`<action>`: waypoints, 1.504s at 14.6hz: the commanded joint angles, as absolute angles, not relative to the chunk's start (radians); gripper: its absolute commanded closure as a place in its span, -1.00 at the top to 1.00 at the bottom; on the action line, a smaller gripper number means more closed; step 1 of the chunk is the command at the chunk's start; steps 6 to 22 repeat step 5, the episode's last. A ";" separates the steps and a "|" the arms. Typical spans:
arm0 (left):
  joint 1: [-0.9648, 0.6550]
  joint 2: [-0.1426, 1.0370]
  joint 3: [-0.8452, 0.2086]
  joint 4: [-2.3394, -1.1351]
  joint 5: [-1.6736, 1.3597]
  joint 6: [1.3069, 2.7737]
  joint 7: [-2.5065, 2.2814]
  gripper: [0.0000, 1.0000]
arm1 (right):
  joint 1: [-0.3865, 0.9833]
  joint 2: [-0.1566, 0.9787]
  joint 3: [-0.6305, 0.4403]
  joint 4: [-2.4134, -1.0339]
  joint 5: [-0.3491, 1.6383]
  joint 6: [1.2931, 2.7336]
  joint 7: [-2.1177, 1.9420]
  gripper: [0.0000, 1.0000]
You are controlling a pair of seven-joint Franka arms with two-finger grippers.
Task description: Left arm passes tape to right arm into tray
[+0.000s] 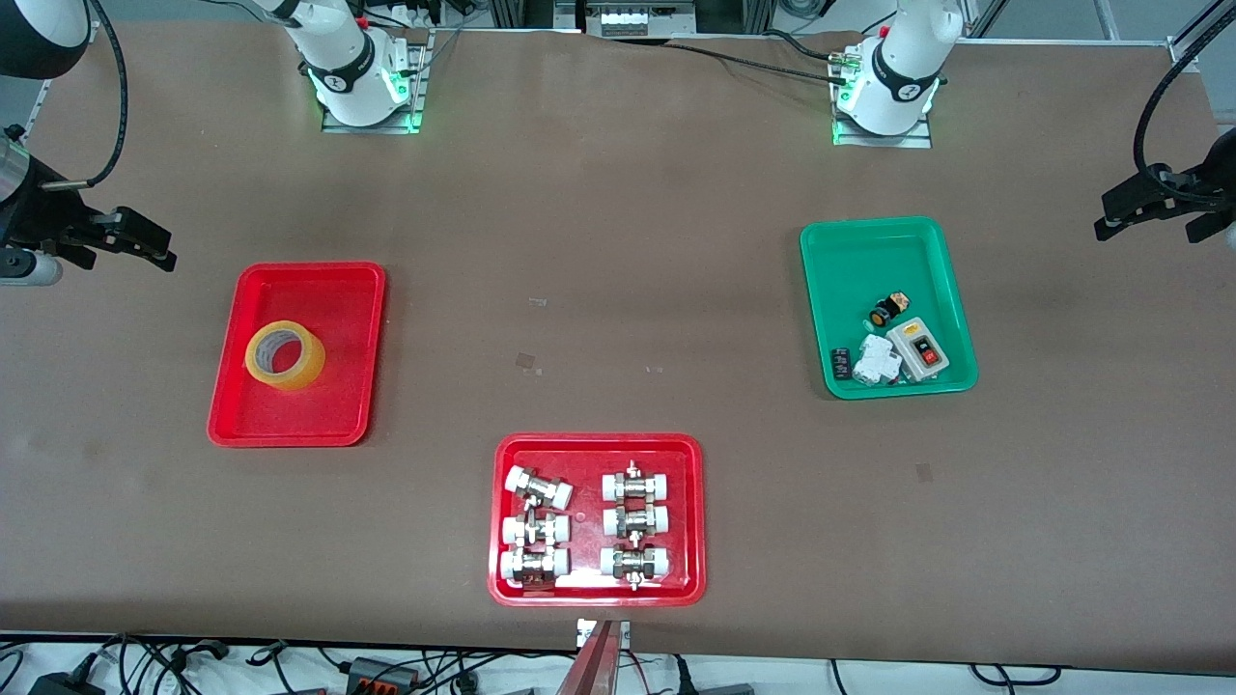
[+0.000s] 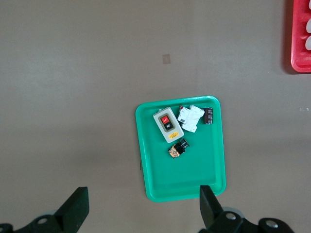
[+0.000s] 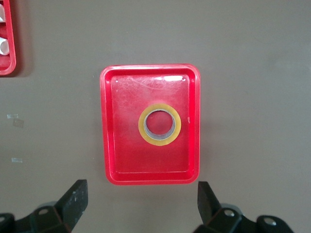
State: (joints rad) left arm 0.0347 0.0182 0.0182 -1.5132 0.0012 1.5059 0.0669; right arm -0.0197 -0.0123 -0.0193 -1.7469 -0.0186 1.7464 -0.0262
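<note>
The yellow tape (image 1: pixel 285 354) lies flat in the plain red tray (image 1: pixel 340 309) toward the right arm's end of the table. In the right wrist view the tape (image 3: pixel 159 124) sits near the middle of the tray (image 3: pixel 121 145). My right gripper (image 1: pixel 145 241) is open and empty, high over the table edge beside that tray; its fingers frame bare table in its wrist view (image 3: pixel 142 199). My left gripper (image 1: pixel 1120 214) is open and empty, high over the left arm's end of the table (image 2: pixel 143 204), near the green tray.
A green tray (image 1: pixel 869 251) with switches and small electrical parts lies toward the left arm's end; it also shows in the left wrist view (image 2: pixel 184 179). A red tray (image 1: pixel 599 444) with white-capped metal fittings sits near the front camera, midway along the table.
</note>
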 commanded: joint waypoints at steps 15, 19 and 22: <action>0.038 -0.005 0.014 -1.528 0.018 1.505 0.064 1.00 | -0.035 -0.026 -0.006 -1.746 -0.003 1.723 -0.026 1.00; 0.038 -0.005 0.014 -1.528 0.018 1.505 0.064 1.00 | -0.035 -0.026 -0.006 -1.746 -0.003 1.723 -0.026 1.00; 0.038 -0.005 0.014 -1.528 0.018 1.505 0.064 1.00 | -0.035 -0.026 -0.006 -1.746 -0.003 1.723 -0.026 1.00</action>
